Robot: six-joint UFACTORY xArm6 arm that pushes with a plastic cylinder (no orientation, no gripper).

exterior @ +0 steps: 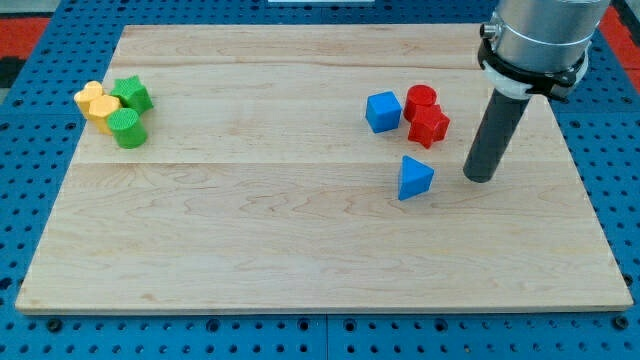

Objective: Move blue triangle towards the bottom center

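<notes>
The blue triangle (415, 178) lies on the wooden board (300, 250), right of centre. My tip (480, 177) rests on the board just to the triangle's right, a short gap apart from it. A blue cube (382, 111) sits above the triangle. A red cylinder (421, 100) and a red star-like block (429, 125) touch each other right next to the cube.
At the view's upper left a cluster sits together: a yellow block (97, 105), a green star-like block (131, 94) and a green cylinder (127, 130). The arm's grey body (540, 35) hangs over the board's upper right corner. Blue pegboard (30, 150) surrounds the board.
</notes>
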